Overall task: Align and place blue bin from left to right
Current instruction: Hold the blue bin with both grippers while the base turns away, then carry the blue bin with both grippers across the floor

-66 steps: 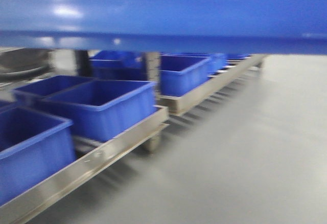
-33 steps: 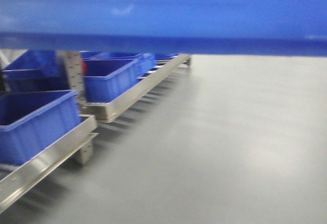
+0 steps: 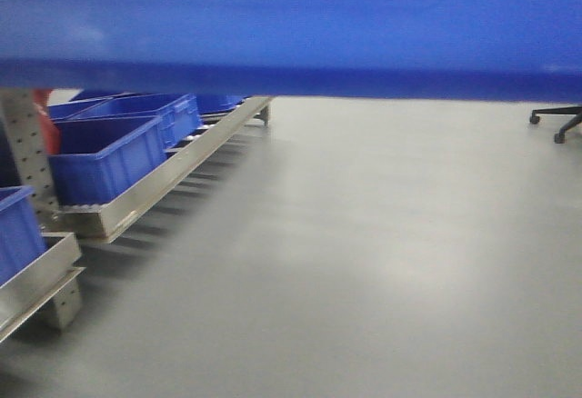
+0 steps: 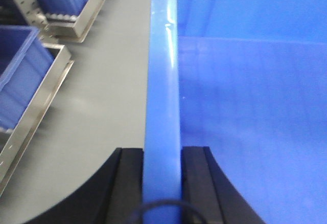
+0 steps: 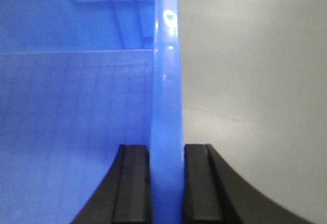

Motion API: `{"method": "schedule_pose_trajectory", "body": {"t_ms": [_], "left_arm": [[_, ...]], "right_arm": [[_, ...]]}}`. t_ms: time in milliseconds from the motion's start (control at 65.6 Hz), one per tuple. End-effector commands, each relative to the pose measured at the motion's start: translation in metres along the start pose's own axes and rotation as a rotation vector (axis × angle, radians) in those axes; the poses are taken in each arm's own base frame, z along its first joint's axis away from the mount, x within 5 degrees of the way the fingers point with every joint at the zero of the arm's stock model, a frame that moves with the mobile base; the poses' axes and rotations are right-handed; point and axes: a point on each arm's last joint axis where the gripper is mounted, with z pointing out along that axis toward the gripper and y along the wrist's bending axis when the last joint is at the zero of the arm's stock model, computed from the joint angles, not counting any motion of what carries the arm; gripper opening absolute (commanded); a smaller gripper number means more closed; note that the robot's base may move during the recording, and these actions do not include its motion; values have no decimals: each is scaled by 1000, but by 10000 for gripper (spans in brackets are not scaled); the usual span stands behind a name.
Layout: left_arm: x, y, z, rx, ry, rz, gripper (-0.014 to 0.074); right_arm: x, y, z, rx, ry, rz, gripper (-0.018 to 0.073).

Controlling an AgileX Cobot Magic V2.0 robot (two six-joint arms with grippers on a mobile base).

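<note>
Large medium-blue rectangular plastic bin (image 3: 291, 16) hangs between the arms above the grey floor (image 3: 364, 253), opposite rims pinched tight by the left gripper (image 4: 162, 183) and the right gripper (image 5: 166, 183), apparently to carry it level.

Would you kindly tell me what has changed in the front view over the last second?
The metal roller racks carrying other blue plastic bins slid left in the front view, so the camera swung right; a black chair base came into sight at right. The large blue plastic bin stayed across the top. The left pincer and right pincer each clamp its rim now.
</note>
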Motion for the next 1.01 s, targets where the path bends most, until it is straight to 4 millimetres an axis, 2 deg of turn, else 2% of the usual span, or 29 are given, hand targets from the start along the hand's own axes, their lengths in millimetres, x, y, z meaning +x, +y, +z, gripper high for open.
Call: {"method": "schedule_pose_trajectory", "body": {"t_ms": [0, 991], "left_arm": [[-11, -2, -7, 55, -101, -7, -111], [-11, -2, -7, 55, -101, -7, -111]], "right_arm": [[-9, 3, -6, -53, -73, -4, -70], [-9, 3, -6, -53, -73, -4, -70]]}}
